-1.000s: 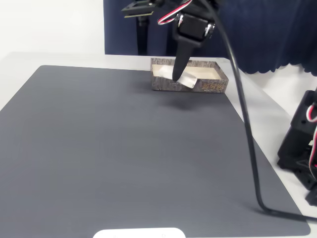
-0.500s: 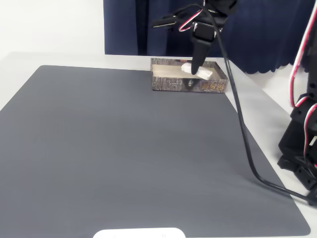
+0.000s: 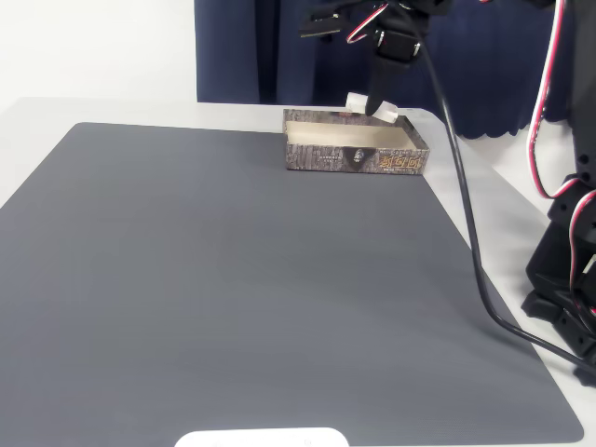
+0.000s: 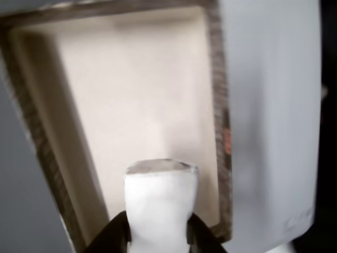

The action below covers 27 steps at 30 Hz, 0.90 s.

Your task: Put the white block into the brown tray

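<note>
The hand [image 3: 375, 105] is clamped on the white block [image 4: 160, 203], above the brown tray [image 3: 321, 157]. Release remains; the block's height above the tray floor is apparently small.

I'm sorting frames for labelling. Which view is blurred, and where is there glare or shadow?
Wrist view: soft all over, the white block between the jaws and the brown tray rim both fuzzy, no hard glare. Fixed view: sharp and evenly lit, the grey mat matte, only faint shadow along the tray's front wall.

White block [image 4: 160, 197] above brown tray [image 4: 224, 132]
</note>
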Each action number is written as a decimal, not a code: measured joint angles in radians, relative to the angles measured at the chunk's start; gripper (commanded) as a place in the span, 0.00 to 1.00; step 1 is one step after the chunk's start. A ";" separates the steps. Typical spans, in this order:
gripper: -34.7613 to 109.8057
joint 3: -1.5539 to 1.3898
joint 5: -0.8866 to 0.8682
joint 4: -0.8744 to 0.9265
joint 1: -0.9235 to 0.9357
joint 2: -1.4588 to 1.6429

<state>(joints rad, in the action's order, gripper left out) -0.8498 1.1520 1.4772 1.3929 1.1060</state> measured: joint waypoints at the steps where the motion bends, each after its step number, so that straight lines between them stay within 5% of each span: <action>1: 0.24 0.000 0.044 0.006 0.000 -0.005; 8: 0.24 0.003 0.224 0.014 0.000 -0.028; 27: 0.31 0.021 0.233 -0.048 -0.035 -0.147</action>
<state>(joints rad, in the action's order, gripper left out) -0.8283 1.3852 1.4297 1.3576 0.9587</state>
